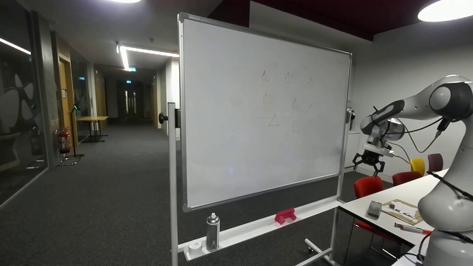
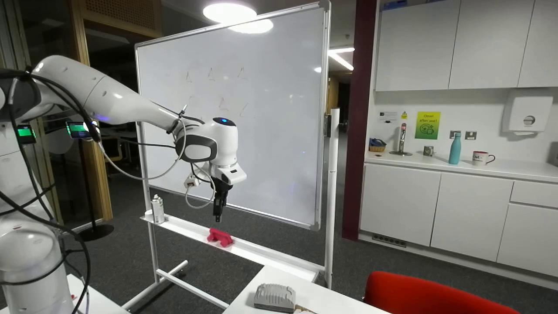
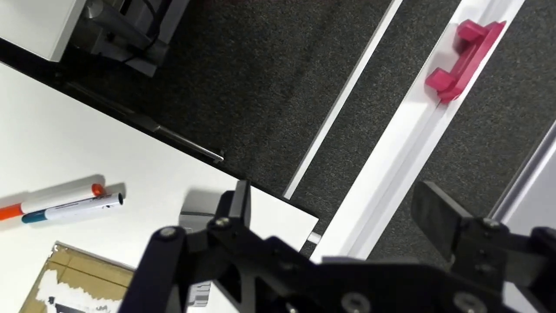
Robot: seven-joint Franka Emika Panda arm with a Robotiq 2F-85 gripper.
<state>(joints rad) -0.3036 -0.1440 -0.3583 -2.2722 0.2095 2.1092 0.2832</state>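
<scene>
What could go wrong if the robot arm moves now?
The open gripper might bump the whiteboard nearby. The red thing sits on a narrow tray, so a nudge could knock it off. The spray can standing on that tray might get tipped over, too.

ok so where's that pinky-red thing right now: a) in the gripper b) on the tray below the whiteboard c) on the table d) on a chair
B: in all views the pinky-red thing rests on the white tray below the whiteboard, apart from the gripper, whose jaws stand open.
</scene>
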